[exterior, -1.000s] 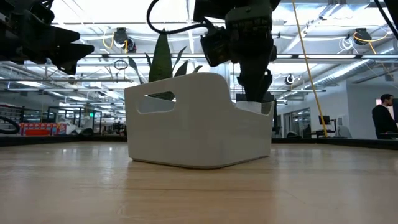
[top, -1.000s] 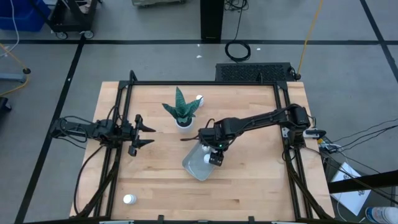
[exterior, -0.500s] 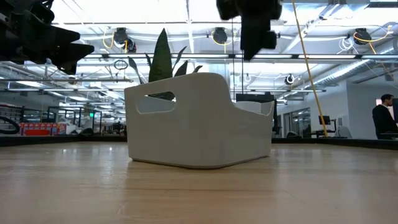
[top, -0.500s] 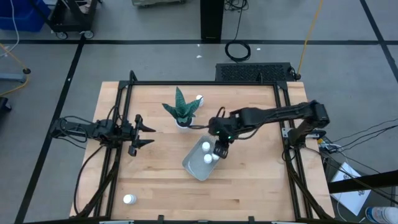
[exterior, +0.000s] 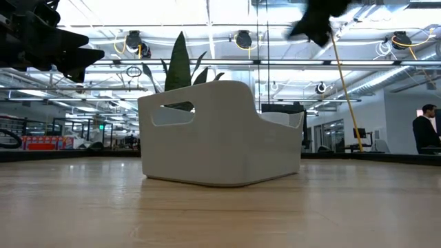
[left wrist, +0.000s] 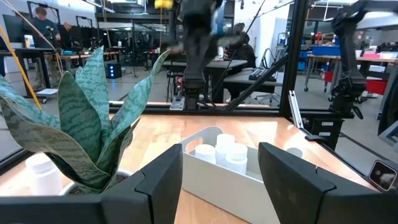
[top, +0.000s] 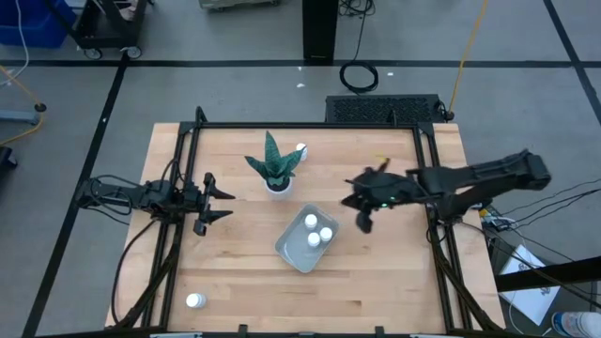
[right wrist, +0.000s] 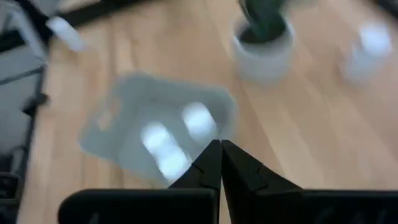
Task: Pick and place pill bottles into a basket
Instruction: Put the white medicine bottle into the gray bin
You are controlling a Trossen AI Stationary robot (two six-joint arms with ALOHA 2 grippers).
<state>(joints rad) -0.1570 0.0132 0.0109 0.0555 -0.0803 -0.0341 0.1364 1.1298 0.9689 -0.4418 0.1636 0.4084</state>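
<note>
Basket (top: 302, 241) sits near table centre, slightly toward 5 o'clock, angled on the wood. Three pill bottles (top: 317, 230) stand inside it, clustered in the half toward 1 o'clock; white caps up. From the left wrist view the same three show above the basket (left wrist: 214, 165) wall, close together.

Fourth bottle (top: 195, 301) stands alone near the table's 7 o'clock corner, well apart from the basket. Fifth bottle (top: 301, 148) stands at about 12 o'clock, just behind the potted plant (top: 274, 165), partly hidden by leaves.

Right gripper (top: 362, 220) hangs in the air at the basket's 2 o'clock, just beside its rim, clear of it. Right wrist view: right gripper (right wrist: 221, 152) fingers pressed together, tips meeting, nothing between them. Basket (right wrist: 118, 124) and bottles blurred beneath.

Left gripper (top: 222, 199) waits at the table's 9 o'clock side, well apart from the basket, pointing toward the plant. Fingers spread wide, nothing held; the left gripper (left wrist: 221, 177) frames the basket between its fingers.

Low view: basket (exterior: 220, 134) rests flat on the table (exterior: 220, 213), plant leaves rising behind it. A person (exterior: 424, 131) stands far back in the room at 3 o'clock.
</note>
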